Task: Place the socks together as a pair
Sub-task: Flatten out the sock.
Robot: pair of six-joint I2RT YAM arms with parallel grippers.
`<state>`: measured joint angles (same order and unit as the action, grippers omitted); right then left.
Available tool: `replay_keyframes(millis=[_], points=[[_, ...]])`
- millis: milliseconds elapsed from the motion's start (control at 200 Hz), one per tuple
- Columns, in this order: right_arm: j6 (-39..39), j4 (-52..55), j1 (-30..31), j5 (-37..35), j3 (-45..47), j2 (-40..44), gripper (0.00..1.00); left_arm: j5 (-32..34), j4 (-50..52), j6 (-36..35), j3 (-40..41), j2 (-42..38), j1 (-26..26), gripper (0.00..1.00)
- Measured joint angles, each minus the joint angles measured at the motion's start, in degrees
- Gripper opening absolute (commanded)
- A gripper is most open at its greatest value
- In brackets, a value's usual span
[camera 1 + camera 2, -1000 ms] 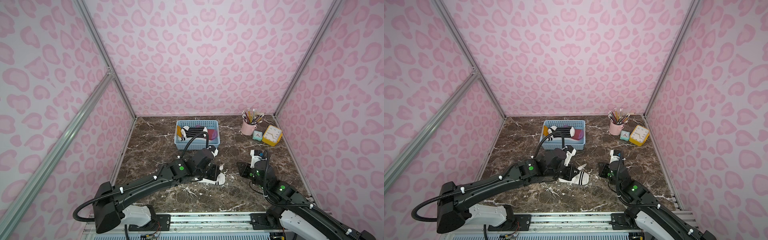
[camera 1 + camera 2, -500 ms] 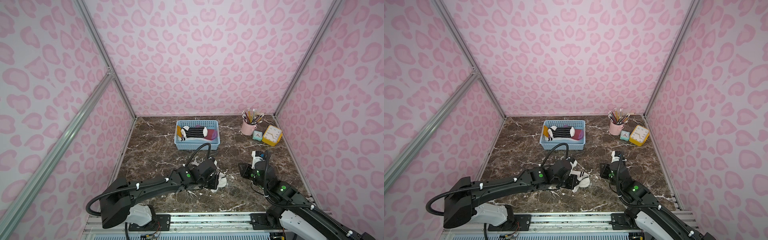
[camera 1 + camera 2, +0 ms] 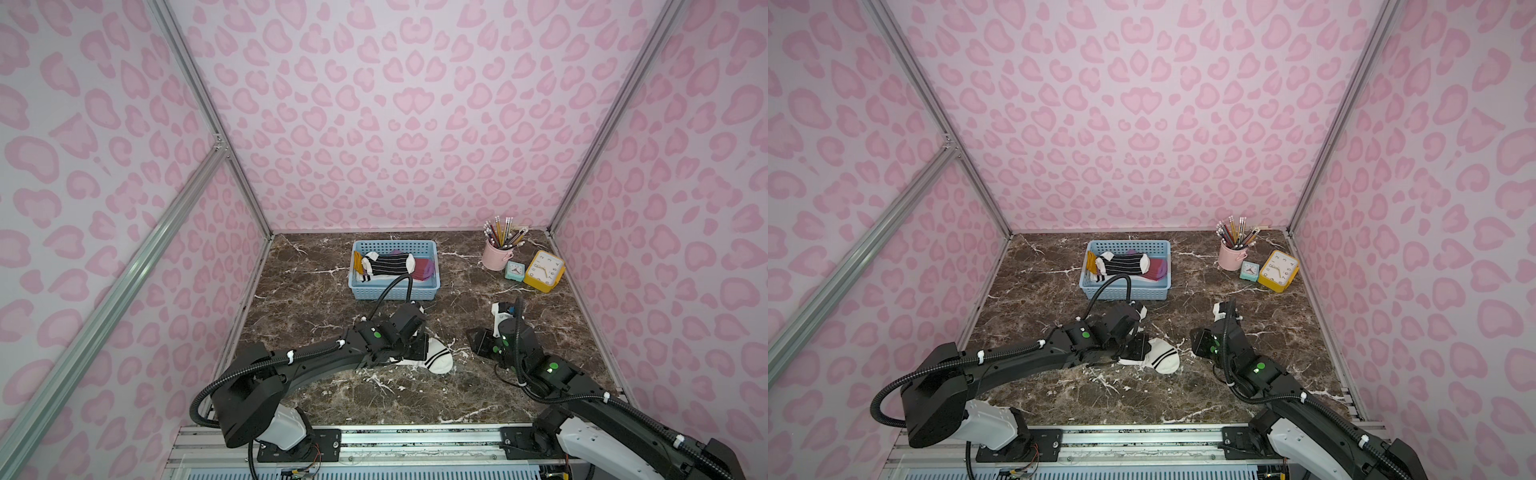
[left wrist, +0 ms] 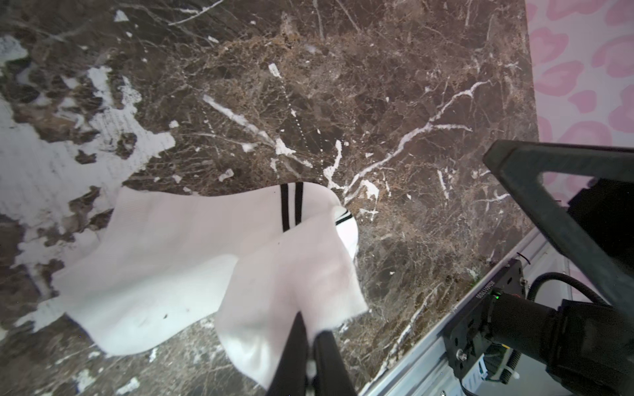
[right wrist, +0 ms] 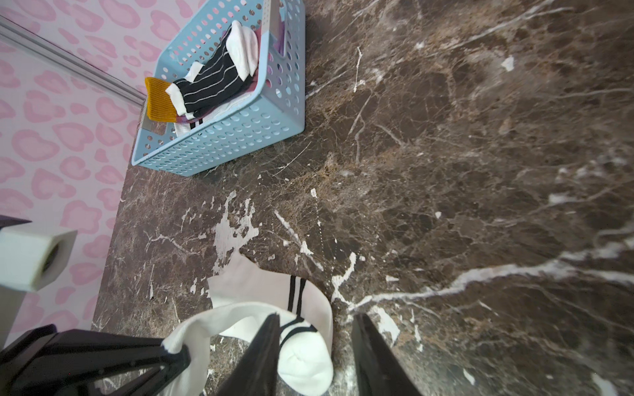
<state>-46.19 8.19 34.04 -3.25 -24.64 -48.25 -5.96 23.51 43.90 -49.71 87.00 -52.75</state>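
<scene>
Near the front middle of the marble table [image 3: 415, 399], the lower white sock [image 4: 154, 257] lies flat with its 2 black bands showing. The upper white sock [image 4: 291, 267] lies partly over it, and the banded ends of the 2 are close together. One edge of the upper white sock is lifted off the table and pinched in the left gripper [image 4: 312, 325], whose fingers are nearly together with white fabric between them. In the right wrist view this sock runs from its toe on the table up to those fingertips.

The right gripper [image 5: 317, 317] hangs over that toe, its jaws apart with the toe in view between them. One finger crosses in front of the toe; whether it touches the toe I cannot tell.

Farther back, well apart from the pair, stands the blue basket [image 3: 395, 293]. A black striped sock [image 3: 388, 264] lies on top of its heap, over a maroon sock [image 3: 422, 268] with a mustard cuff at the opposite end.

At the back right corner a pink cup [image 3: 494, 257] of pencils, a teal clock [image 3: 515, 270] and a yellow clock [image 3: 544, 270] stand close together.
</scene>
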Motion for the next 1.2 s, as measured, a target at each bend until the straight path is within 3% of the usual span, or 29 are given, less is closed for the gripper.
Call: replay_keyframes(millis=[275,540,820,1200], points=[[0.0,-0.2,0.6,2.1,0.0,-3.6,0.41,-0.5,-0.2,-3.5,-1.9,3.6,4.8,0.34],[-0.9,-0.6,3.5,2.9,0.3,-5.1,0.42,0.6,0.0,-7.5,-6.6,9.7,8.5,0.35],[-5.9,-4.9,11.6,3.9,3.2,-9.3,0.42,2.7,1.8,-10.4,-9.8,13.6,9.4,0.35],[-10.6,-9.6,13.1,5.6,5.7,-14.1,0.44,6.1,2.0,-11.9,-10.4,15.4,9.4,0.26]])
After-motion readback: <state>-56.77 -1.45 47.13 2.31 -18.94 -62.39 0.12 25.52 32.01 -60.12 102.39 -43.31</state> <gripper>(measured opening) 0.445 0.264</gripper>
